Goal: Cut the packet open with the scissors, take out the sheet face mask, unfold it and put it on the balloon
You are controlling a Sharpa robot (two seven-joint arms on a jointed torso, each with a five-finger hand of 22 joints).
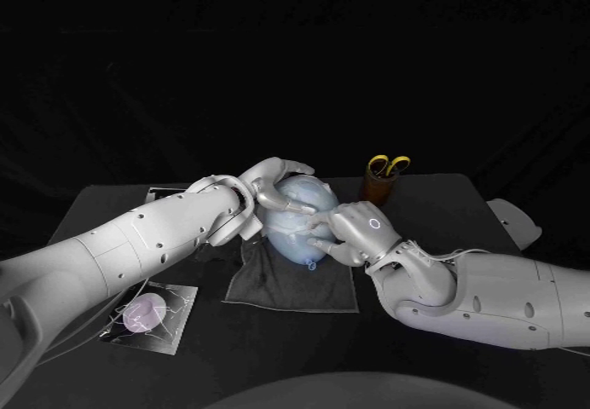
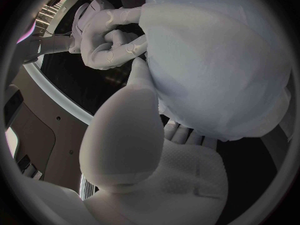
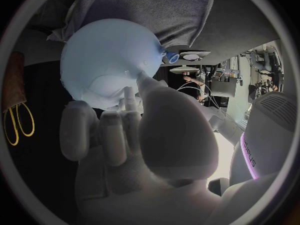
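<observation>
My left hand [image 1: 273, 183] holds the pale blue balloon [image 1: 299, 223] over the dark cloth [image 1: 289, 288] mid-table. The sheet mask [image 2: 212, 65] seems draped on it, with my right hand's fingers at the mask. Scissors [image 1: 389, 164] stand in the holder [image 1: 378, 189] behind.

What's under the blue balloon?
A dark grey cloth, spread on the black table. The balloon and the left hand holding it and the right hand at the mask cover the spot right beneath, so whether it rests on the cloth can't be seen.
</observation>
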